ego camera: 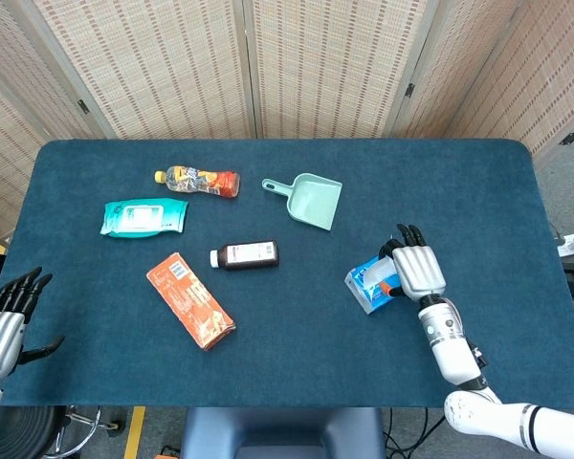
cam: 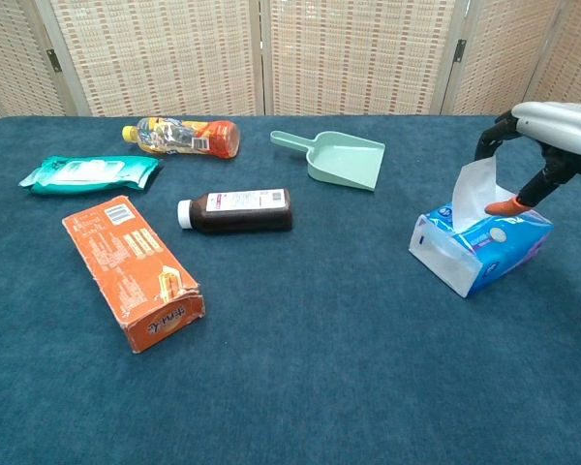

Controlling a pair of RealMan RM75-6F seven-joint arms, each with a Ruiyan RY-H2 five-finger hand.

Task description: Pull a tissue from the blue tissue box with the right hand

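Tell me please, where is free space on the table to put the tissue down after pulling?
The near strip in front of the orange carton and blue tissue box is bare, also the gap between brown bottle and box. It is crowded at far left, around wipes pack, drink bottle and dustpan.

My right hand [ego camera: 418,271] has a pale silver-grey ribbed back shell, black fingers [cam: 491,129] and an orange-tipped thumb [cam: 510,206]. Behind it I see a white cylindrical forearm [ego camera: 452,349] with a dark band and a small round fitting at the wrist. My left hand [ego camera: 4,322] looks the same: a grey shell and black fingers.
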